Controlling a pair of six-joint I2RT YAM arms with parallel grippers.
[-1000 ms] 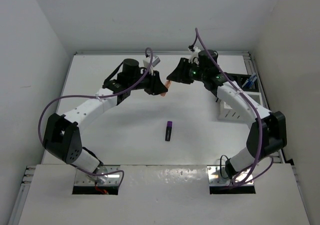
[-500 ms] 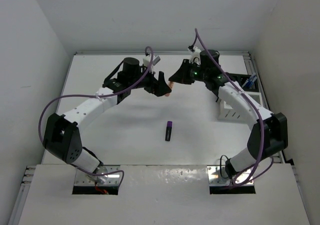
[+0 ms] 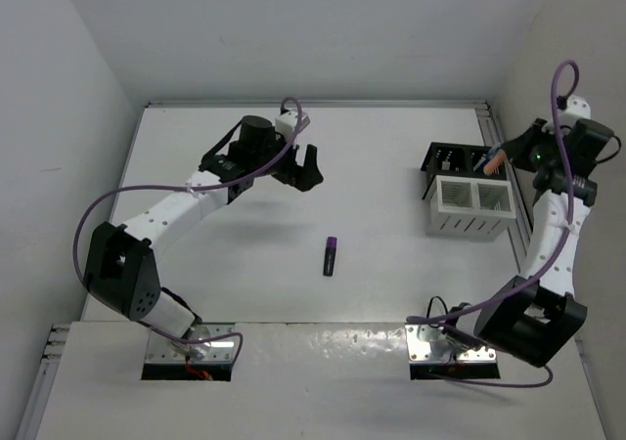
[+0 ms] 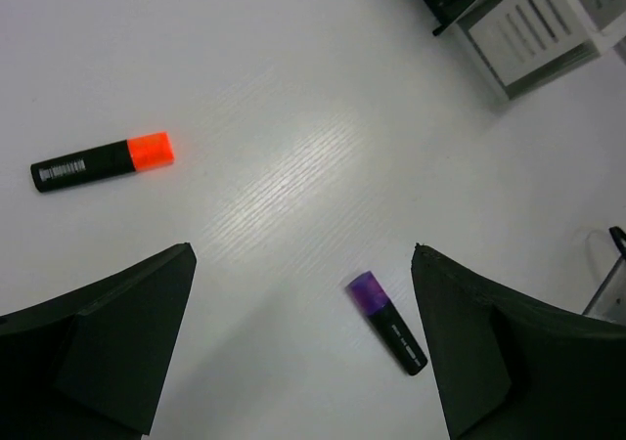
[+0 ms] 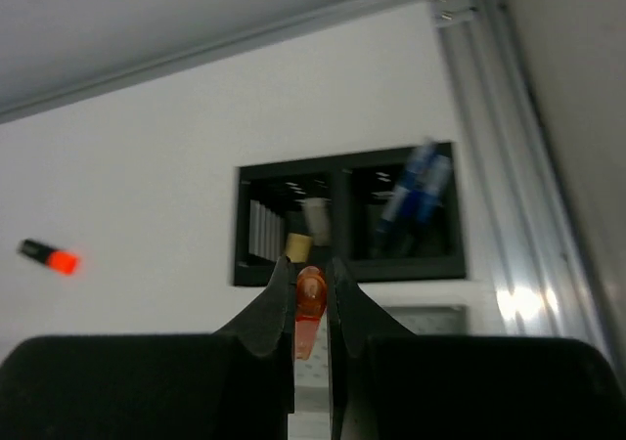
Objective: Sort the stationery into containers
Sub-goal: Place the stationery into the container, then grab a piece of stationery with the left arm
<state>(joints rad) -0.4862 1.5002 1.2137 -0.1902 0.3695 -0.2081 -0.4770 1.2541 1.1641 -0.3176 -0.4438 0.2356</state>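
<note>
Now, starting left: leave the left gripper (image 3: 304, 169) spread wide and empty above the table (image 3: 391, 254). Ignore for the moment the orange-tipped black highlighter (image 4: 103, 163) and the purple highlighter (image 3: 332, 256) lying loose below it. Over to the right: hold the right gripper (image 5: 312, 276) pinched narrow on the orange highlighter (image 5: 310, 308). Line up over the black organiser (image 5: 342, 158), or possibly the white slatted box (image 3: 474, 205) just in front of it; hard to call from here. Lower straight, clear of the blue pens (image 5: 416, 186), and release low to avoid a bounce.
</note>
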